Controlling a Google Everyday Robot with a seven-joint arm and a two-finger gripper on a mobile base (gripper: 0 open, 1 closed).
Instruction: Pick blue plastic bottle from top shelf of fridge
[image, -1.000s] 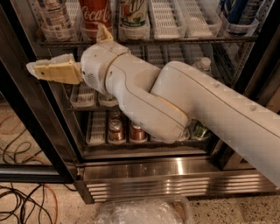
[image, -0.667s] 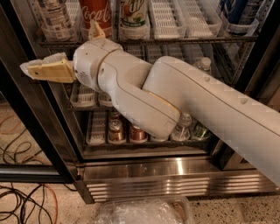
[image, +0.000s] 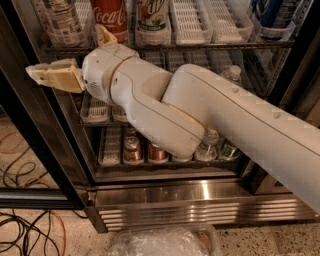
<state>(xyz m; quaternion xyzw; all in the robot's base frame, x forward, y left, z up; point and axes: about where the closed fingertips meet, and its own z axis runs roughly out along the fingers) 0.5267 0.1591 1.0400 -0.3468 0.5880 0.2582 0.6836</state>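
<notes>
In the camera view, the fridge (image: 190, 197) stands open above its brushed stainless base with vent slats. The blue plastic bottle (image: 62, 19), clear and ribbed with a pale printed label, stands at the left end of the top shelf (image: 210, 45), in a white slotted lane tray that keeps bottles in file, just beside the Coca-Cola bottle (image: 108, 12). The gripper (image: 53, 77), tan and blocky on its smooth white arm, hangs at the front edge of that shelf, its fingers spread to either side of the bottle. It is not yet closed on the bottle.

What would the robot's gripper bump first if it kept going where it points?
Probably the blue plastic bottle, just ahead of the tan gripper; depth is unclear.
</notes>
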